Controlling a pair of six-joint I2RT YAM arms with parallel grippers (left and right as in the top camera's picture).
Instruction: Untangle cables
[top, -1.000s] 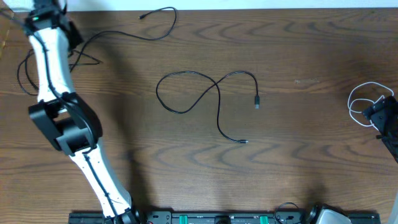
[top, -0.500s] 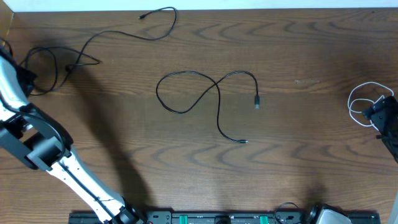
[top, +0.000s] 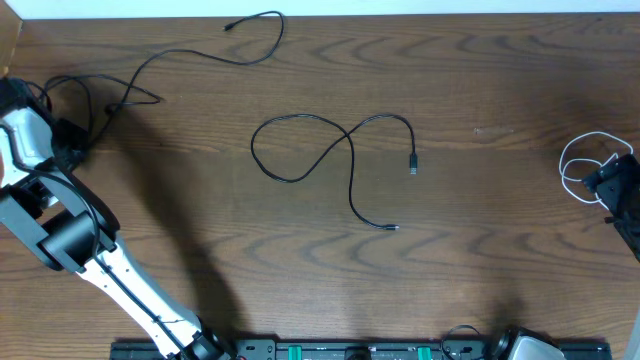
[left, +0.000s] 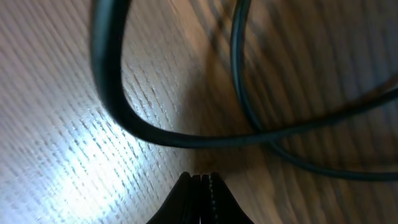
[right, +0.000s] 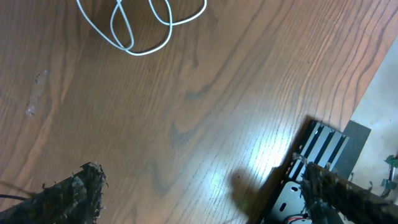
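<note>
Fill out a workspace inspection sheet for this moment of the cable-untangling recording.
surface: wooden table, bare grain.
job's things: middle black cable lies alone, crossing itself once; left black cables overlap near the left edge; white cable lies coiled at the right edge.
clutter: nothing seen.
grippers: left claw shut, nothing seen between its fingers, just short of the left black cables; right claw open and empty, near the white cable.
cables: a black lead runs along the left arm.
surroundings: equipment rail along the near edge.
</note>
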